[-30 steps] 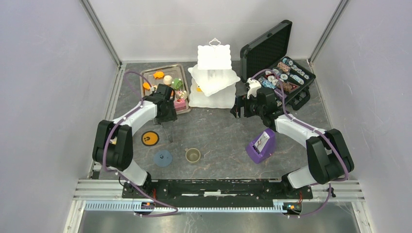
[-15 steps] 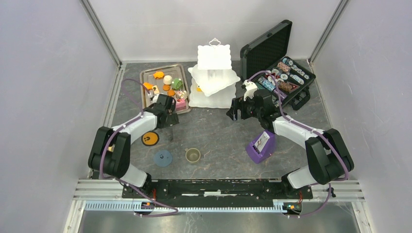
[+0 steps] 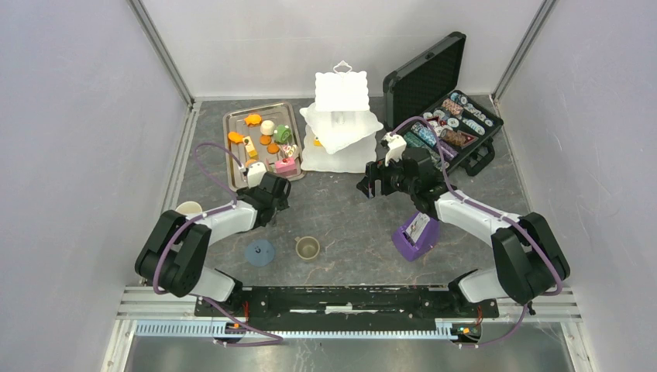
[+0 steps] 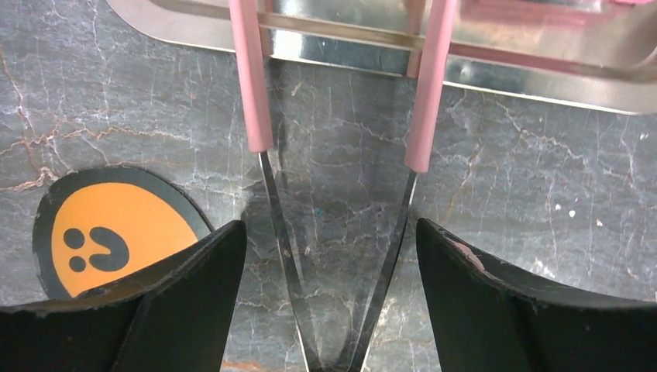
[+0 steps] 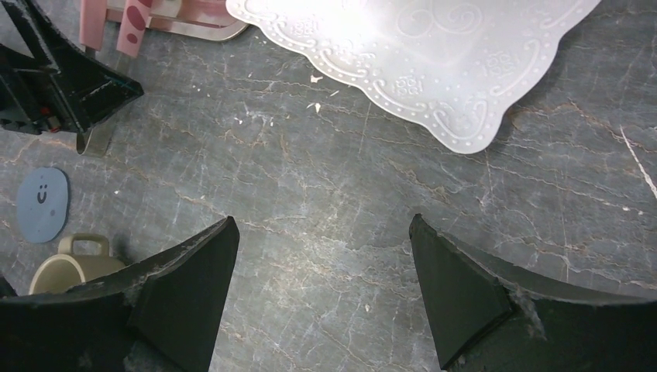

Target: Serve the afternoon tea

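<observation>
The white three-tier stand (image 3: 339,124) stands at the back middle, with an orange pastry (image 3: 317,142) on its bottom tier. Several small pastries lie on the metal tray (image 3: 235,167). My left gripper (image 3: 271,191) is low over the table just in front of the tray. Its jaws (image 4: 331,232) are open, with pink-tipped metal tongs (image 4: 252,93) between them, untouched. The orange coaster (image 4: 116,232) lies beside it. My right gripper (image 3: 370,182) is open and empty in front of the stand's bottom tier (image 5: 418,54). The olive cup (image 3: 307,248), the blue coaster (image 3: 259,252) and the yellow mug (image 3: 188,208) sit nearer.
The open black case of poker chips (image 3: 445,108) is at the back right. The purple card holder (image 3: 417,232) stands under the right forearm. White walls close in the left, right and back sides.
My left gripper has drawn back from the tray toward the near side and lowered with the tongs. Its arm now covers the orange coaster and uncovers the mug. My right gripper has shifted slightly left.
</observation>
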